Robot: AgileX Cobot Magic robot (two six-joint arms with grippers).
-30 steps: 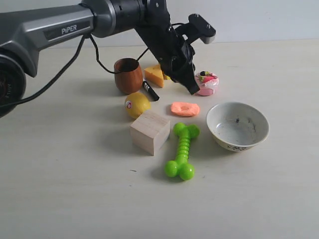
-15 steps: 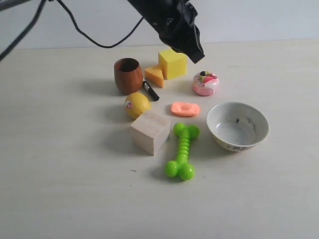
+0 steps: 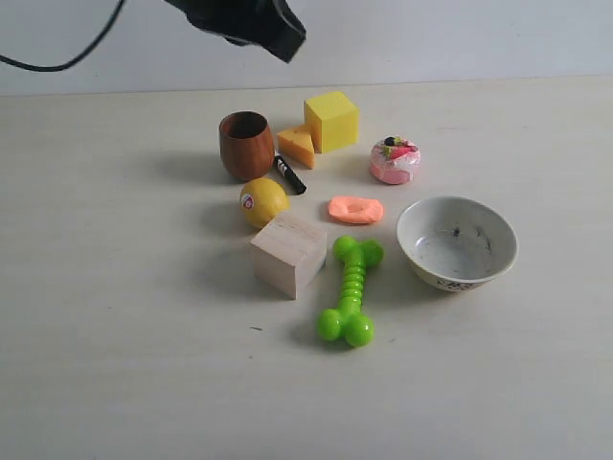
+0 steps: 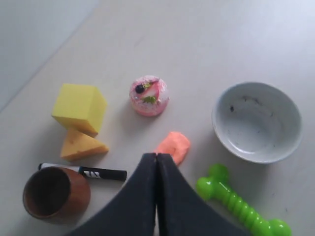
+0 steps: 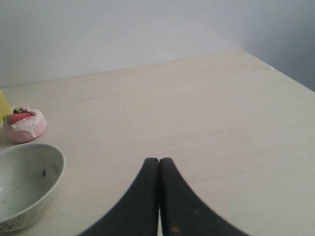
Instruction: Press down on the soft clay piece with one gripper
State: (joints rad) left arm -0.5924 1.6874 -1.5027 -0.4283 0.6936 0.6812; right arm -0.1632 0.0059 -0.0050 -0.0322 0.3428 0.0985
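Note:
The soft clay piece [image 3: 355, 209] is a flat salmon-orange lump with a dent in its middle. It lies on the table between the yellow ball and the white bowl. In the left wrist view the clay [image 4: 174, 146] shows just past my fingertips, far below them. My left gripper [image 3: 284, 40] is shut and empty, raised high near the top edge of the exterior view, well clear of the clay. Its jaws [image 4: 156, 156] touch each other. My right gripper [image 5: 159, 161] is shut and empty above bare table; the exterior view does not show it.
Around the clay stand a pink cake toy [image 3: 395, 160], a white bowl [image 3: 457, 242], a green bone toy [image 3: 350, 289], a wooden block [image 3: 287, 253], a yellow ball [image 3: 263, 201], a brown cup [image 3: 246, 145], a black marker [image 3: 289, 174], a cheese wedge [image 3: 297, 145] and a yellow cube [image 3: 331, 121].
My left arm has risen and pulled back to the upper left, away from the objects. The yellow cube it hid is now in full view. The clay has not moved.

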